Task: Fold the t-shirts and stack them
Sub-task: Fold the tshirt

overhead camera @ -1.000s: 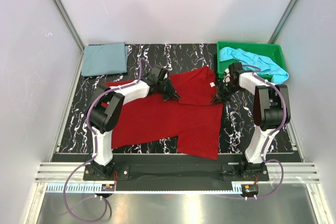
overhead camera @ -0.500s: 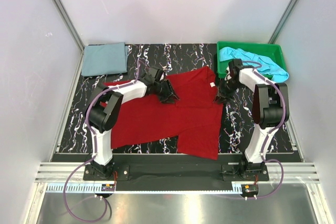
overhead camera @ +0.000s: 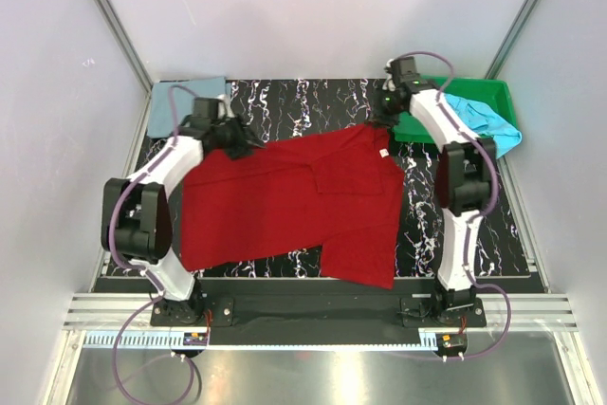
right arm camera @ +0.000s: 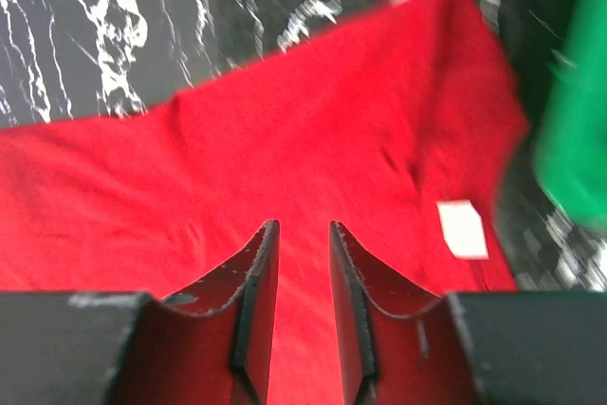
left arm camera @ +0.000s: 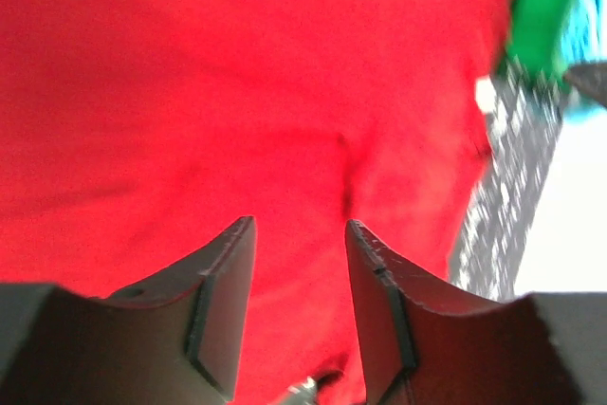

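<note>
Our left gripper [left arm camera: 300, 232] and right gripper [right arm camera: 303, 232] have let go and pulled back to the far edge of the red shirt [overhead camera: 285, 201], half open and empty, so we can fold again.

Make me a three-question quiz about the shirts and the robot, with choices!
1. Where is the turquoise t-shirt? A) in the green tray B) on the robot's arm C) on the floor
2. How many t-shirts are there? A) two B) three C) five
3. The left end effector is: A) squeezing cloth B) open and empty C) lifting a tray

1 A: it lies inside the tray.
2 B: red t-shirt, grey-blue t-shirt, turquoise one.
3 B: fingers apart, nothing between.
</note>
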You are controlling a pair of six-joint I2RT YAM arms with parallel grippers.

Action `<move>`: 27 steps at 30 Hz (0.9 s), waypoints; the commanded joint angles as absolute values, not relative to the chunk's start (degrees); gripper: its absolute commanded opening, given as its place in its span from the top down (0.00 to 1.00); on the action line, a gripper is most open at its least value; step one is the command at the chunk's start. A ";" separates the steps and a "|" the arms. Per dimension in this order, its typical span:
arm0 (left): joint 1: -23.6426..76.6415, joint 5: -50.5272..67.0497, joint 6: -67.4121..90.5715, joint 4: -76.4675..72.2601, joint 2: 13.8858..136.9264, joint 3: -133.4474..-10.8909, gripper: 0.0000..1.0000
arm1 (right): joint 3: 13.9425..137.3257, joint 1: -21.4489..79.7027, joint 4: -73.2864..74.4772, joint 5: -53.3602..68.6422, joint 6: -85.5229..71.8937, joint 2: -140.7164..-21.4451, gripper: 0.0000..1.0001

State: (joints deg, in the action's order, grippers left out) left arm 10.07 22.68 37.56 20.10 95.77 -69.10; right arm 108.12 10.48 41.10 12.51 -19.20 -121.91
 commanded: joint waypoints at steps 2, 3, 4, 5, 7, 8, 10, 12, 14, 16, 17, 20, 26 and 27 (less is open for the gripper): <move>1.51 22.06 30.86 22.41 97.20 -67.50 0.53 | 118.46 12.74 39.37 9.67 -21.62 -131.38 0.68; 0.36 22.06 30.33 22.50 97.73 -67.76 0.53 | 120.13 12.92 39.37 9.23 -22.06 -132.88 0.68; -2.17 22.06 29.37 22.59 98.43 -67.94 0.54 | 122.84 12.92 39.46 8.62 -22.23 -135.76 0.68; -3.15 21.89 29.01 22.67 99.74 -68.46 0.54 | 124.18 12.92 40.16 7.31 -22.41 -136.92 0.68; -6.32 22.15 28.74 23.64 101.24 -69.26 0.55 | 127.07 12.92 41.48 5.63 -22.33 -139.90 0.68; -7.11 22.15 28.83 23.56 102.47 -69.43 0.55 | 127.61 12.92 42.44 3.71 -22.15 -140.70 0.68; -9.13 21.54 28.74 23.64 103.97 -69.61 0.55 | 128.14 12.92 42.71 2.38 -21.45 -142.37 0.67; -10.71 21.62 28.04 23.82 107.47 -70.31 0.55 | 129.02 12.83 43.85 0.36 -20.66 -143.78 0.65; -11.60 22.14 27.95 24.25 110.11 -71.62 0.55 | 130.95 12.75 45.43 -1.82 -19.96 -146.07 0.64; -12.65 22.94 28.39 24.34 113.28 -73.20 0.55 | 134.36 12.48 47.01 -3.77 -18.99 -148.78 0.61; -13.00 22.85 28.39 24.26 114.16 -73.73 0.55 | 135.78 12.39 49.02 -4.48 -18.46 -149.84 0.61; -13.71 23.47 29.09 24.61 117.06 -76.19 0.55 | 141.67 11.43 52.37 -5.71 -17.93 -154.15 0.60; -14.15 23.90 28.04 26.98 119.45 -82.96 0.54 | 149.49 10.37 53.61 -4.75 -15.56 -157.85 0.57; -14.06 24.69 28.04 27.07 118.92 -83.32 0.54 | 150.11 10.37 53.44 -4.31 -14.86 -157.76 0.57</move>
